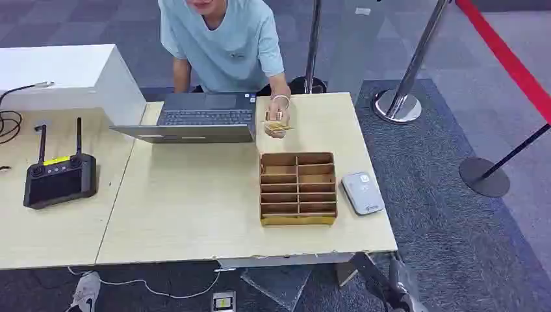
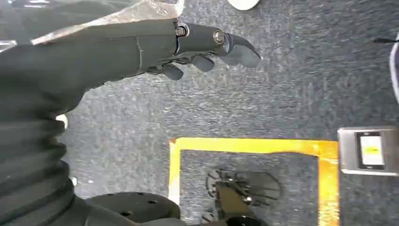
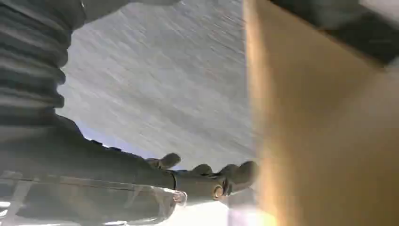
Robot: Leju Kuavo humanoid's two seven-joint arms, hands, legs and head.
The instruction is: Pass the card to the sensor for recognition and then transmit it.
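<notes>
on the left table a black remote controller (image 1: 58, 177) with two antennas lies flat, well apart from everything in play. further right, an open laptop (image 1: 195, 117) sits at the far edge of the wooden table (image 1: 188, 214), and a person in a light blue shirt (image 1: 224, 42) leans over it, their hand (image 1: 278, 120) holding what looks like the card (image 1: 277, 128) just above the far side of the cardboard divider box (image 1: 298, 188). just beside the box on its right lies the white sensor (image 1: 362, 192), flat on the table.

the robot's left hand (image 2: 197, 47) hangs over grey carpet, fingers loosely curled, gripping nothing. the right hand (image 3: 207, 176) hangs near the table's edge, fingers slightly bent and empty too.

i'd judge the task hasn't really begun: the card isn't in the robot's reach yet. next, the right hand likely needs to rise, take the card from the box or the person, then carry it over to the sensor.
</notes>
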